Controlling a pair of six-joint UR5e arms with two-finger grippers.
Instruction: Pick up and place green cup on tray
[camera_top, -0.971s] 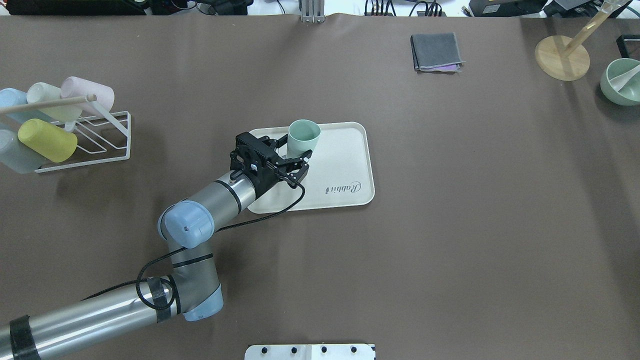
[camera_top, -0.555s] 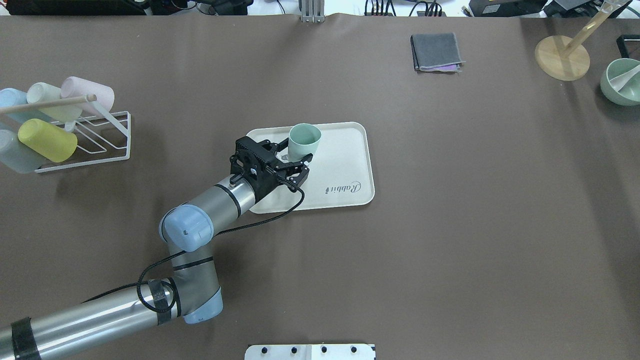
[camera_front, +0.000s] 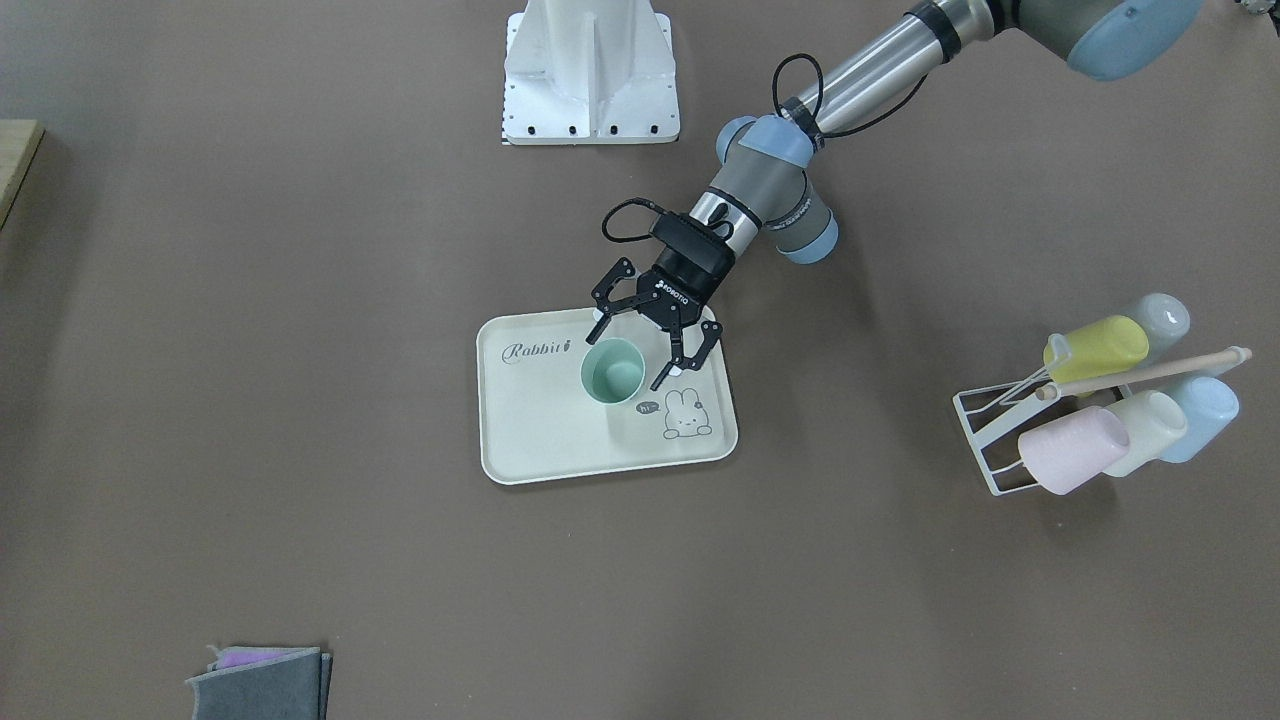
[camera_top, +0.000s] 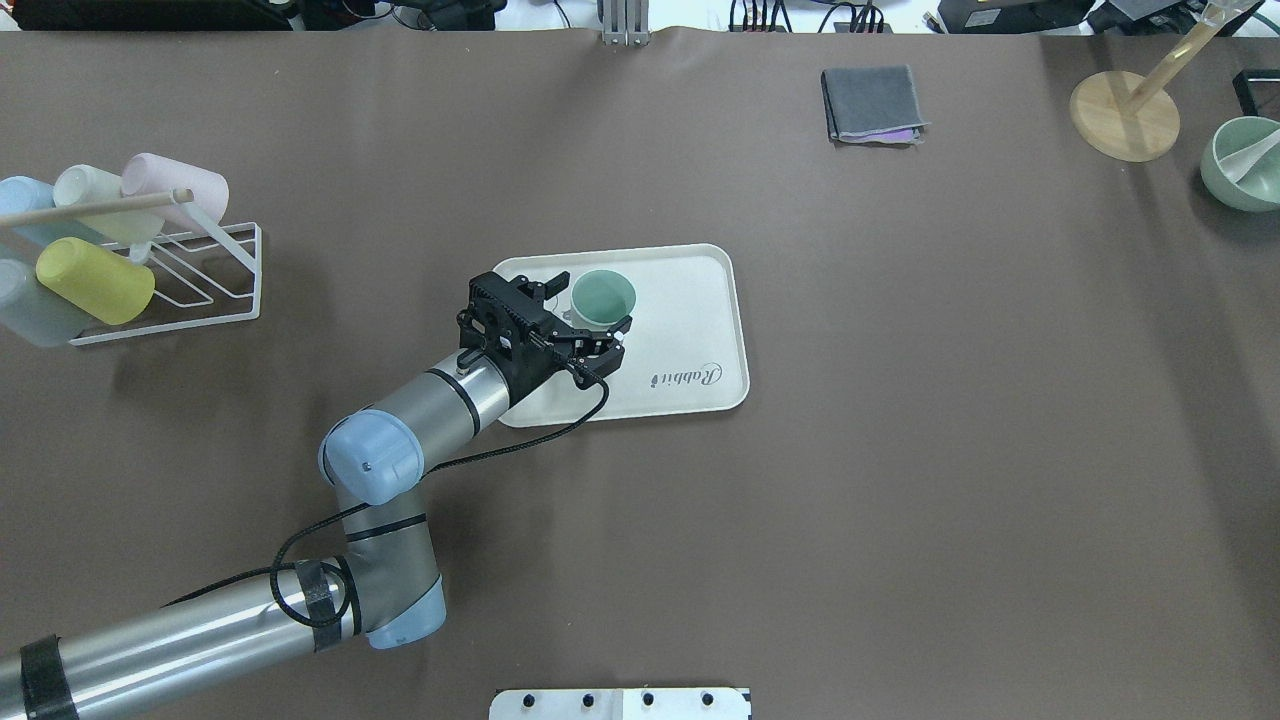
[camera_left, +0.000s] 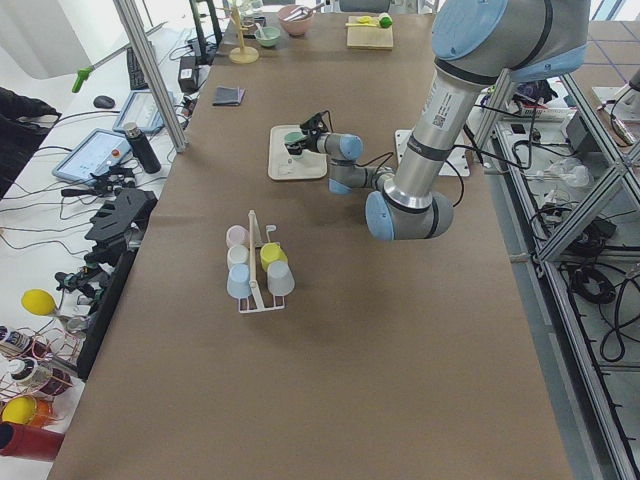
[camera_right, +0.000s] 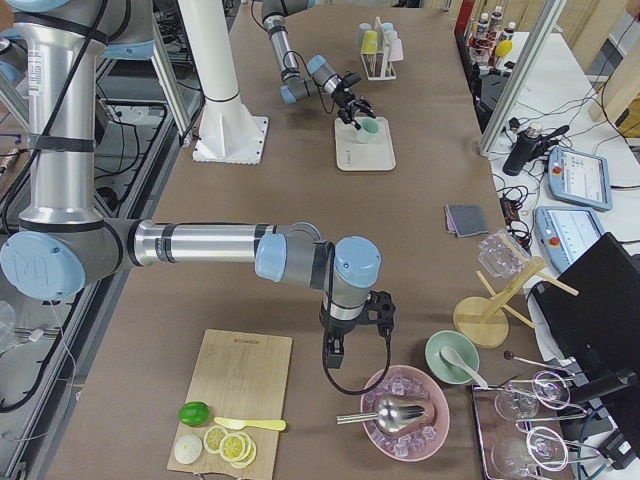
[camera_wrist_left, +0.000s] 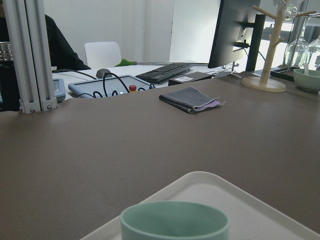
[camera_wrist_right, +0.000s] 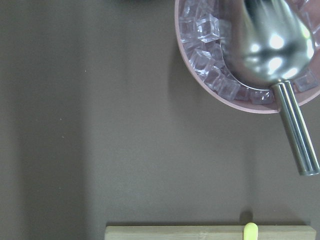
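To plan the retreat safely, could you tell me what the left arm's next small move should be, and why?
Probably draw the left gripper straight back along its arm, away from the green cup. The cup stands upright on the tray, and the jaws are open with a finger on either side, so a sideways move could tip it.

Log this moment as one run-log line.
phase: placing | green cup: upright on tray | left pincer: open, straddling the cup | right arm: away from tray
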